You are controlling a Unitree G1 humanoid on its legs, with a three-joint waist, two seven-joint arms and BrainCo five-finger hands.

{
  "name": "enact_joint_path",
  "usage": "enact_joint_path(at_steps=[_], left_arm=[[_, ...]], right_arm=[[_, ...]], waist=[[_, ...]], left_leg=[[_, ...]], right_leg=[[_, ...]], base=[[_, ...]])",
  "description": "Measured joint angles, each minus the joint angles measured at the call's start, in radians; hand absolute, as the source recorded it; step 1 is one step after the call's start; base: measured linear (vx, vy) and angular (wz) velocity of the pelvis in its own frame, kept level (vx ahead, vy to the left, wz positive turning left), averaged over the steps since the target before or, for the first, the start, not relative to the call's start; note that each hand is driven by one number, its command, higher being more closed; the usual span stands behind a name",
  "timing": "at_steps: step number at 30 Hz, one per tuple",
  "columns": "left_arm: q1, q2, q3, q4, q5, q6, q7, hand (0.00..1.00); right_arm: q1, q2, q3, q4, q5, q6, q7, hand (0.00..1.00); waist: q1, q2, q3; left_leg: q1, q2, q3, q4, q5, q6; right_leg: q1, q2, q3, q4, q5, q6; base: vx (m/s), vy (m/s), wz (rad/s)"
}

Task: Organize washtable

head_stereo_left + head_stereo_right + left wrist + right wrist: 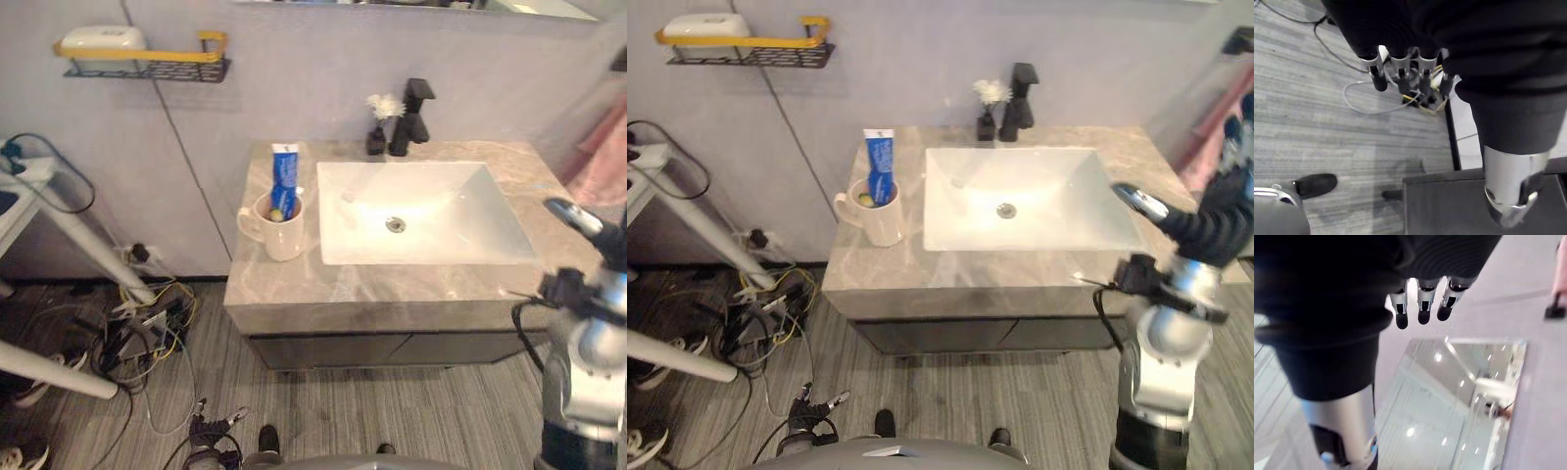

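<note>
The washtable [294, 284] has a marble top with a white sink basin [421, 211] set into it. A cream mug [279, 227] stands on the counter left of the basin, holding a blue toothpaste tube [284, 179] upright. At the back rim are a black faucet [411, 117] and a small black vase with a white flower [378, 122]. My right hand [1205, 225] hovers off the counter's right end, fingers [1422, 308] straight, holding nothing. My left hand [1403, 73] hangs low over the floor in front of the cabinet, fingers straight and empty.
A black wire wall shelf with a yellow rail [147, 61] carries a white box [103, 41] up left. White stand legs [73, 230] and a tangle of cables [147, 328] cover the floor left of the cabinet. Pink cloth [602, 157] hangs at the right.
</note>
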Motion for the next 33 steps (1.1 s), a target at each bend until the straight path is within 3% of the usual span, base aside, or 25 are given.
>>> enact_joint_path(at_steps=[2, 3, 5, 6, 9, 14, 21, 23, 25, 26, 28, 29, 31, 33], left_arm=[[0.001, -0.009, -0.001, 0.004, 0.009, -0.007, -0.001, 0.00], [0.001, -0.023, -0.002, 0.005, 0.011, -0.017, -0.003, 0.00], [0.001, -0.029, -0.009, 0.005, 0.011, -0.019, -0.004, 0.00], [0.002, -0.030, -0.021, 0.006, 0.010, -0.021, -0.002, 0.00], [0.003, -0.031, -0.024, 0.007, 0.010, -0.021, 0.005, 0.00], [-0.003, -0.029, -0.041, 0.046, -0.002, -0.020, 0.066, 0.00], [-0.036, -0.014, -0.044, 0.113, -0.073, -0.018, 0.094, 0.00], [-0.067, -0.014, 0.020, 0.157, -0.141, -0.015, 0.094, 0.00], [-0.104, -0.010, 0.118, 0.167, -0.290, -0.014, 0.099, 0.00], [-0.114, -0.008, 0.143, 0.164, -0.331, -0.014, 0.100, 0.00], [-0.140, -0.004, 0.254, 0.085, -0.555, -0.027, 0.116, 0.00], [-0.144, -0.004, 0.276, 0.051, -0.603, -0.033, 0.119, 0.00], [-0.148, -0.007, 0.310, -0.126, -0.764, -0.085, 0.142, 0.00], [-0.150, -0.007, 0.313, -0.297, -0.794, -0.137, 0.168, 0.00]], right_arm=[[0.105, 0.077, -0.028, -0.001, 0.000, 0.000, 0.002, 0.00], [0.204, 0.162, -0.032, 0.002, 0.000, 0.000, 0.000, 0.00], [0.263, 0.211, -0.027, 0.017, 0.001, 0.001, -0.001, 0.00], [0.335, 0.275, -0.009, 0.068, 0.005, 0.001, -0.003, 0.00], [0.396, 0.296, 0.026, 0.198, 0.004, 0.012, -0.019, 0.00], [0.423, 0.303, 0.103, 0.620, 0.046, 0.052, -0.073, 0.00], [0.296, 0.257, 0.047, 1.202, 0.081, 0.119, -0.065, 0.00], [0.239, 0.237, 0.012, 1.363, 0.083, 0.133, -0.050, 0.00], [0.186, 0.216, -0.017, 1.498, 0.083, 0.160, -0.028, 0.00], [0.176, 0.212, -0.020, 1.518, 0.082, 0.167, -0.021, 0.00], [0.155, 0.199, -0.011, 1.547, 0.080, 0.191, -0.011, 0.00], [0.153, 0.199, -0.003, 1.546, 0.079, 0.193, -0.010, 0.00], [0.149, 0.189, 0.030, 1.546, 0.082, 0.199, 0.003, 0.00], [0.145, 0.188, 0.059, 1.544, 0.082, 0.197, 0.008, 0.00]], waist=[[-0.016, 0.004, -0.007], [-0.033, 0.007, -0.010], [-0.037, 0.008, -0.011], [-0.036, 0.009, -0.013], [-0.036, 0.010, -0.016], [-0.032, 0.017, -0.014], [-0.025, 0.028, -0.012], [-0.023, 0.027, -0.012], [-0.020, 0.026, -0.011], [-0.018, 0.026, -0.011], [-0.013, 0.023, -0.008], [-0.009, 0.023, -0.008], [-0.004, 0.020, -0.008], [-0.003, 0.016, -0.010]], left_leg=[[0.005, 0.004, 0.008, 0.000, -0.009, -0.007], [0.006, 0.008, 0.011, 0.000, -0.014, -0.010], [0.007, 0.010, 0.015, 0.000, -0.015, -0.011], [0.006, 0.012, 0.023, 0.000, -0.016, -0.012], [0.006, 0.012, 0.029, 0.000, -0.017, -0.012], [0.040, 0.013, 0.055, 0.000, -0.028, -0.013], [0.051, 0.013, 0.058, 0.000, -0.044, -0.010], [0.053, 0.013, 0.053, 0.000, -0.046, -0.011], [0.054, 0.012, 0.031, 0.000, -0.047, -0.013], [0.057, 0.011, 0.023, 0.000, -0.047, -0.013], [0.061, 0.011, 0.001, 0.000, -0.047, -0.016], [0.062, 0.011, -0.002, 0.000, -0.048, -0.018], [0.067, 0.011, -0.013, 0.000, -0.048, -0.016], [0.068, 0.010, -0.026, 0.000, -0.049, -0.017]], right_leg=[[0.000, 0.004, 0.008, -0.005, -0.001, -0.004], [-0.002, 0.007, 0.012, -0.005, -0.002, -0.004], [-0.004, 0.009, 0.016, -0.005, -0.002, -0.004], [-0.011, 0.011, 0.023, -0.005, -0.002, -0.006], [-0.015, 0.011, 0.029, -0.003, -0.001, -0.007], [0.009, 0.012, 0.050, 0.001, 0.009, -0.011], [0.027, 0.014, 0.055, -0.009, -0.006, -0.012], [0.037, 0.015, 0.050, -0.018, -0.007, -0.012], [0.058, 0.015, 0.025, -0.029, -0.008, -0.013], [0.063, 0.015, 0.018, -0.030, -0.009, -0.013], [0.077, 0.015, -0.003, -0.032, -0.014, -0.014], [0.081, 0.016, -0.005, -0.032, -0.015, -0.013], [0.093, 0.015, -0.021, -0.032, -0.018, -0.009], [0.102, 0.015, -0.033, -0.032, -0.025, -0.011]], base=[[-0.01, -0.014, -0.20], [-0.01, -0.013, -0.09], [-0.01, -0.010, -0.10], [0.00, -0.008, -0.11], [0.01, -0.002, -0.07], [0.03, -0.002, -0.12], [0.00, 0.001, -0.03], [0.01, -0.008, 0.09], [0.06, -0.025, 0.27], [0.10, -0.033, 0.36], [0.11, -0.037, 0.29], [0.10, -0.035, 0.17], [0.12, -0.035, 0.19], [0.12, -0.034, 0.18]])
